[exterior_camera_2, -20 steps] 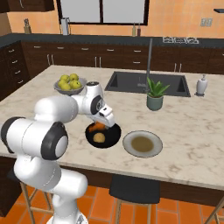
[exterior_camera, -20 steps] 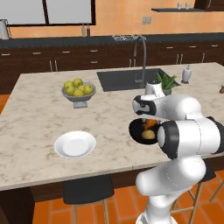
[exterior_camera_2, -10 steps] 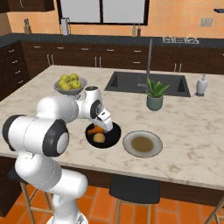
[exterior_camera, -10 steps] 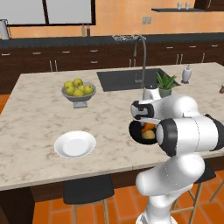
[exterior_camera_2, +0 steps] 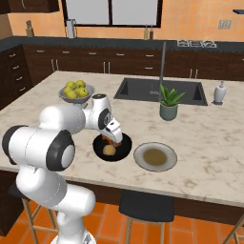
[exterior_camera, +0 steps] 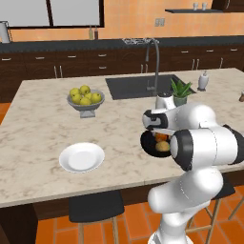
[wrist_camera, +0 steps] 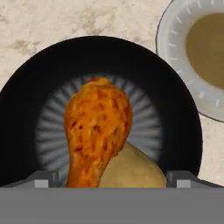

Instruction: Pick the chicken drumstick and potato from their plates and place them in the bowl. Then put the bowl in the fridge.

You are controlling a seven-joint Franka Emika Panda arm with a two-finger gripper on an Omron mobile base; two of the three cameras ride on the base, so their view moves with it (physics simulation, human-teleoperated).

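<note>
The jaws stand spread apart, their two tips showing at either side of the hand view with nothing held between them; the gripper point(exterior_camera_2: 114, 137) hangs just over the black bowl point(wrist_camera: 26, 109), its fingertips point(wrist_camera: 43, 179) within the bowl's rim. Inside the bowl lie the chicken drumstick point(wrist_camera: 97, 131), fat end toward the bowl's middle, and the potato point(wrist_camera: 133, 168), touching it and partly under its thin end. The bowl point(exterior_camera_2: 112, 147) sits on the counter point(exterior_camera_2: 214, 143) near the front edge, just beside the grey-beige plate point(exterior_camera_2: 155, 157) with the brownish centre, which is bare. The white plate point(exterior_camera: 81, 157) rests well apart, also toward the front edge, and is bare too. A grey footed fruit bowl point(exterior_camera: 86, 99) with yellow-green fruits stands further back, and a potted plant point(exterior_camera_2: 168, 105) stands beside the sink point(exterior_camera_2: 143, 90).
</note>
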